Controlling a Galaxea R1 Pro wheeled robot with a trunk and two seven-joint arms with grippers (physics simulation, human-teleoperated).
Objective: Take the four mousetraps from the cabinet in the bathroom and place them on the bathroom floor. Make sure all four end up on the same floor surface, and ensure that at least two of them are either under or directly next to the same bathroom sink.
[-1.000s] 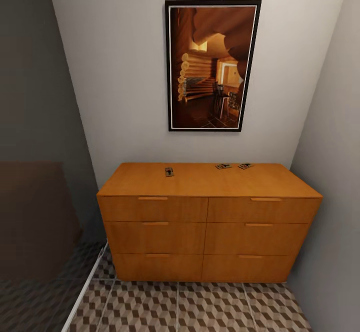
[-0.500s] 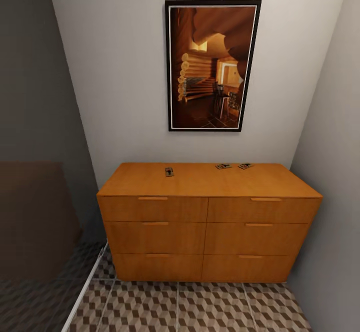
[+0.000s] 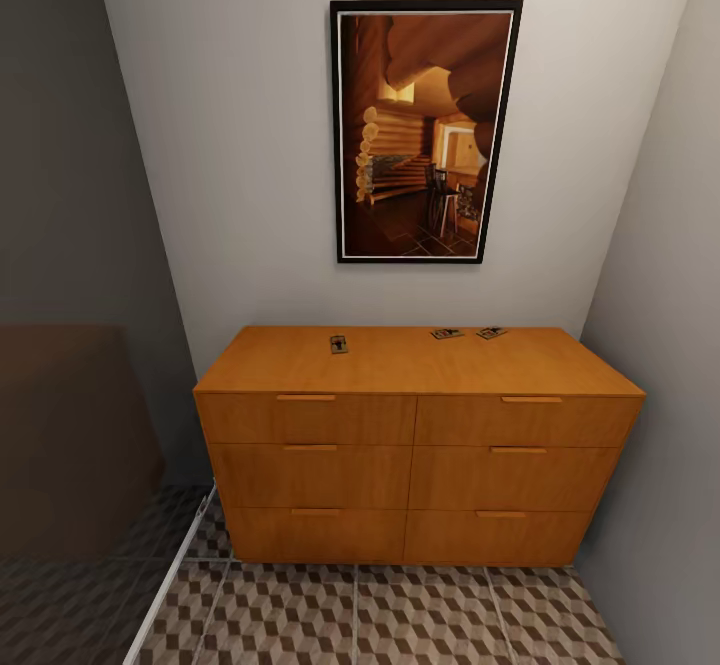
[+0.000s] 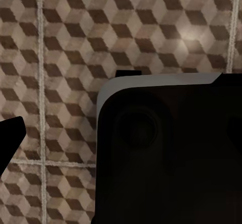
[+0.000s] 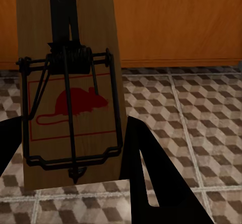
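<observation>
The orange-brown cabinet (image 3: 415, 445) stands against the far wall in the head view. Three small mousetraps lie on its top: one left of centre (image 3: 339, 344) and two near the back right (image 3: 447, 333) (image 3: 491, 332). In the right wrist view my right gripper (image 5: 75, 153) is shut on a fourth mousetrap (image 5: 70, 77), a wooden board with a red mouse print and a dark wire spring. It is held upright above the cube-patterned bathroom floor (image 5: 201, 113), in front of the cabinet's base. The bathroom sink is out of view. Only one dark finger (image 4: 10, 138) of the left gripper is visible, over floor tiles (image 4: 75, 32).
A framed picture (image 3: 425, 130) hangs above the cabinet. Grey walls close in on the right (image 3: 670, 345) and a dark panel on the left (image 3: 70, 395). A large black rounded robot part (image 4: 166, 158) covers much of the left wrist view. Tiled floor (image 3: 380, 615) lies before the cabinet.
</observation>
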